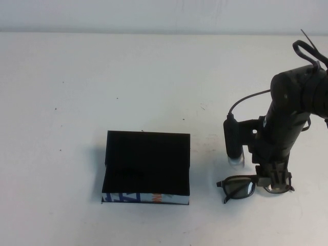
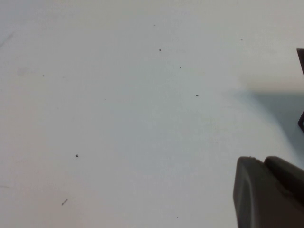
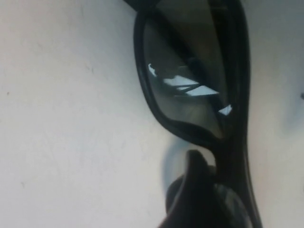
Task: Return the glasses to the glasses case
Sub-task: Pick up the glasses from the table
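Glasses (image 1: 240, 186) bridge between right gripper (image 1: 275, 180) fingers; left gripper (image 2: 270, 192) fingers shut on nothing.

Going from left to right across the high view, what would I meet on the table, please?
The glasses case, lid open → the glasses → the right gripper, down at the glasses' bridge. The left gripper shows only in the left wrist view, over bare table.
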Action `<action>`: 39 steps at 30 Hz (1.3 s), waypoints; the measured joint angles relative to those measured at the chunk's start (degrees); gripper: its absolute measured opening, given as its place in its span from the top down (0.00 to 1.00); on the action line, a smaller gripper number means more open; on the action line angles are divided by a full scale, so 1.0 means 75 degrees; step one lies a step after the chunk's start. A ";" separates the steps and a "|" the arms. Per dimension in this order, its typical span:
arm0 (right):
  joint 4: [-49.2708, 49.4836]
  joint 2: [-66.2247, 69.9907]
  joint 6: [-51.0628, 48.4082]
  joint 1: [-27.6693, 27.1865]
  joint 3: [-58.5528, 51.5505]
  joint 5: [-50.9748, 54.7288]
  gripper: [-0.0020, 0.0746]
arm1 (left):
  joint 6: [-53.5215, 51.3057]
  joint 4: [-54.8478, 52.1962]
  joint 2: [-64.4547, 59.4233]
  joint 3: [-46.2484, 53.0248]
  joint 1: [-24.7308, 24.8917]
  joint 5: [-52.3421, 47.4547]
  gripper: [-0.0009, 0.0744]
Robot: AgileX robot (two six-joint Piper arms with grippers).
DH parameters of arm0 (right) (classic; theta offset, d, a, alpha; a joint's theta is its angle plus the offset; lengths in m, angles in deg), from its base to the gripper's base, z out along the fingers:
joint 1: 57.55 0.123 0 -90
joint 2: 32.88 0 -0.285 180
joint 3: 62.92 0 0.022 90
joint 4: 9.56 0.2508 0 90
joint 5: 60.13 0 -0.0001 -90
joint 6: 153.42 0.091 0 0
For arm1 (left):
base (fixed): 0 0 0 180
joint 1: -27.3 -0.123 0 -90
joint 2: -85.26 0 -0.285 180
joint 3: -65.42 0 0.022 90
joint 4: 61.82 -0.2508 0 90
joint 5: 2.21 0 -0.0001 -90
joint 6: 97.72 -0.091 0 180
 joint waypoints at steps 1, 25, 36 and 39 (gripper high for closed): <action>0.0024 0.0061 0.0000 0.0000 0.0000 0.0018 0.44 | 0.0000 0.0000 0.0000 0.0000 0.0000 0.0000 0.99; 0.0448 0.0309 -0.0192 0.0000 0.0000 0.0074 0.48 | 0.0000 0.0000 0.0000 0.0000 0.0000 0.0000 0.99; 0.0448 0.0309 -0.0192 0.0000 0.0000 0.0319 0.71 | 0.0000 0.0000 0.0000 0.0000 0.0000 0.0000 0.99; 0.0448 0.0309 -0.0192 0.0000 0.0000 0.0360 0.79 | 0.0000 0.0000 0.0000 0.0000 0.0000 0.0000 0.99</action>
